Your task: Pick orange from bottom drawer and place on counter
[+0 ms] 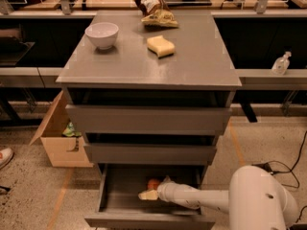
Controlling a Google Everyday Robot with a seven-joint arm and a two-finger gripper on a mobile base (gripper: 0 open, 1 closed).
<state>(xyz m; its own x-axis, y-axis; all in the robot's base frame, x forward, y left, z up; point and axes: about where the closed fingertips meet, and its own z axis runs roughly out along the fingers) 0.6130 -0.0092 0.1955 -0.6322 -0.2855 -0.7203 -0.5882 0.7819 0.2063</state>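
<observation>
The bottom drawer (112,202) is pulled open at the foot of the grey cabinet. The orange (153,184) lies inside it, right of the middle, partly hidden by my arm. My gripper (149,194) reaches into the drawer from the right, its pale fingertips just in front of and below the orange. The white arm runs back to a large white joint at the lower right. The counter (201,56) is the flat grey top of the cabinet.
On the counter stand a white bowl (101,34), a pale yellow sponge (160,46) and a crumpled snack bag (154,7). Two wider drawers are pulled partly out above the bottom one. A cardboard box (60,138) sits on the floor to the left. A clear bottle (280,63) stands on the right ledge.
</observation>
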